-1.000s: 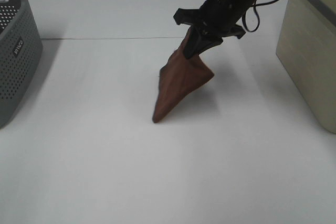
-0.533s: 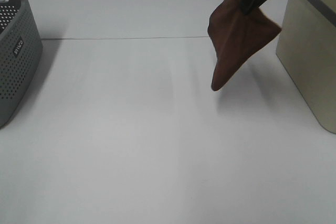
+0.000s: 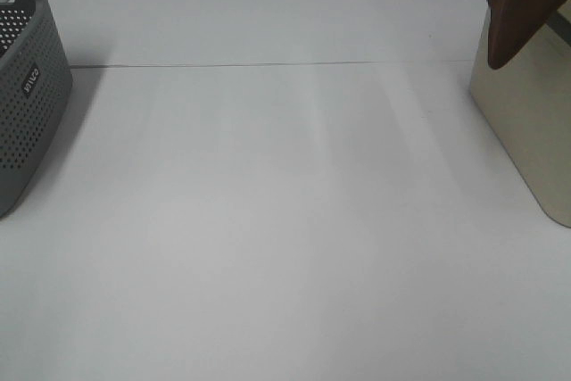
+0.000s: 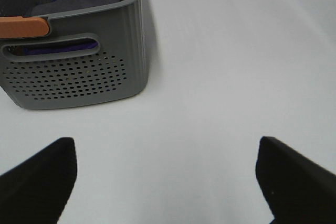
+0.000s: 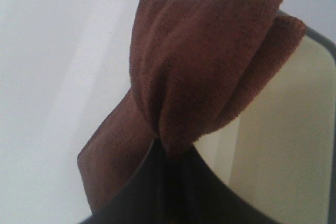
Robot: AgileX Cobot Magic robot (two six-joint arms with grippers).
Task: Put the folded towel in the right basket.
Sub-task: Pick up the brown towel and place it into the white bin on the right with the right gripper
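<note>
The folded towel (image 3: 517,2) is dark brown and hangs in the air at the top right of the exterior high view, over the far-left corner of the right basket (image 3: 526,122), a beige bin with a dark rim. The right arm is out of that view. In the right wrist view the right gripper (image 5: 168,156) is shut on the towel (image 5: 205,72), which bunches up between its dark fingers, with the basket's beige inside (image 5: 283,150) beside it. The left gripper (image 4: 165,182) is open and empty above the white table, its two dark fingers (image 4: 37,177) wide apart.
A grey perforated plastic basket (image 3: 27,95) with a small label stands at the left edge. In the left wrist view it (image 4: 79,72) holds dark blue cloth and has an orange handle (image 4: 23,26). A seam (image 3: 268,65) crosses the white table at the back.
The right gripper has lifted the towel off the table and carried it up and to the right, from mid-table to above the right basket's corner. The arm has left the exterior high view.
</note>
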